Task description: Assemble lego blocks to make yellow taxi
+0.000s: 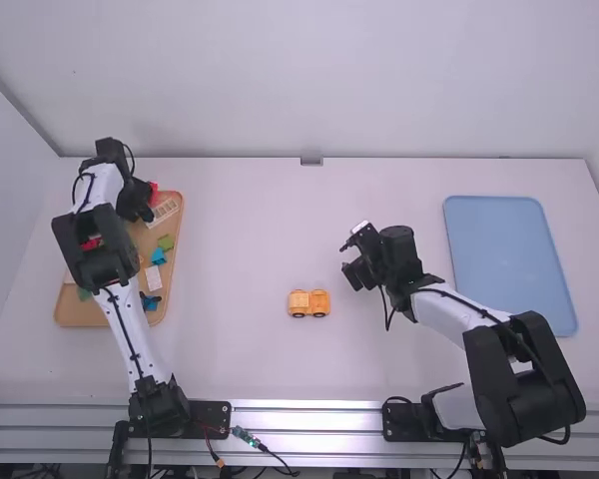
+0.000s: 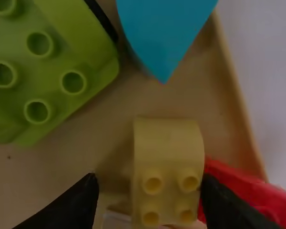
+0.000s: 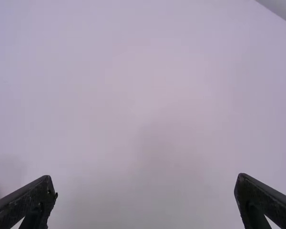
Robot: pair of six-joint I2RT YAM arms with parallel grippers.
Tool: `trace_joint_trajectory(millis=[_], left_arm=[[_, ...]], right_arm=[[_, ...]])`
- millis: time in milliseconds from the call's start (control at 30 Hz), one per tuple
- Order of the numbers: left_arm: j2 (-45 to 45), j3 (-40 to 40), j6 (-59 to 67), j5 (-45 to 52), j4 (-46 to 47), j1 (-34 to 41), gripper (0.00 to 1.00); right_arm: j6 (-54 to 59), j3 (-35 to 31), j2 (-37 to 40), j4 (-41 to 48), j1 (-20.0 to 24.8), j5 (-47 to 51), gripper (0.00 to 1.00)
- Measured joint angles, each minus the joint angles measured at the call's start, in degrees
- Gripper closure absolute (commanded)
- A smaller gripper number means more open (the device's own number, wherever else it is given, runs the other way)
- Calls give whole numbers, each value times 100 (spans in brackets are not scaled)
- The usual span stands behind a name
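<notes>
White table [image 1: 240,230]. Wooden tray [image 1: 85,313] flat on its left side, rounded corners. Blue tray [image 1: 509,264] flat on the right, slightly skewed. Yellow-orange block car [image 1: 308,303] between them, well apart from both, toward the near edge, upright, dark wheels down on the tabletop.

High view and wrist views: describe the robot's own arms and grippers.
The left arm and right arm have white links, chunky black joints and thin black cables running along them. The left gripper and right gripper are black too, each with two fingers tapering toward the tips.
</notes>
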State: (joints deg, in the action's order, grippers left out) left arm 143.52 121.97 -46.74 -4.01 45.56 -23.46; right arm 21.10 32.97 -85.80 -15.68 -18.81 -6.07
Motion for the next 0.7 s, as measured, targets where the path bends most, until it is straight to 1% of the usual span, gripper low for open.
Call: trace_joint_trajectory(millis=[167, 200, 367, 433, 500, 533, 567, 667, 700], left_arm=[[-7, 0, 4, -42, 133, 0, 42], [-7, 2, 24, -59, 199, -2, 38], [-17, 35, 66, -127, 538, 0, 35], [-17, 57, 68, -247, 643, 0, 29], [-17, 61, 68, -306, 638, 0, 28], [-17, 61, 66, -348, 603, 0, 27], [-17, 61, 68, -382, 568, 0, 22], [-17, 61, 66, -446, 468, -2, 20], [-17, 61, 68, -483, 415, -2, 21]], right_arm=[[7, 0, 0, 0, 2, 2, 1], [4, 0, 0, 0, 2, 4, 1], [9, 0, 0, 0, 2, 4, 1], [4, 0, 0, 2, 2, 2, 1], [7, 0, 0, -2, 2, 2, 1], [-2, 0, 0, 0, 2, 2, 1], [7, 0, 0, 0, 2, 4, 1], [-2, 0, 0, 0, 2, 2, 1], [9, 0, 0, 0, 2, 2, 1]])
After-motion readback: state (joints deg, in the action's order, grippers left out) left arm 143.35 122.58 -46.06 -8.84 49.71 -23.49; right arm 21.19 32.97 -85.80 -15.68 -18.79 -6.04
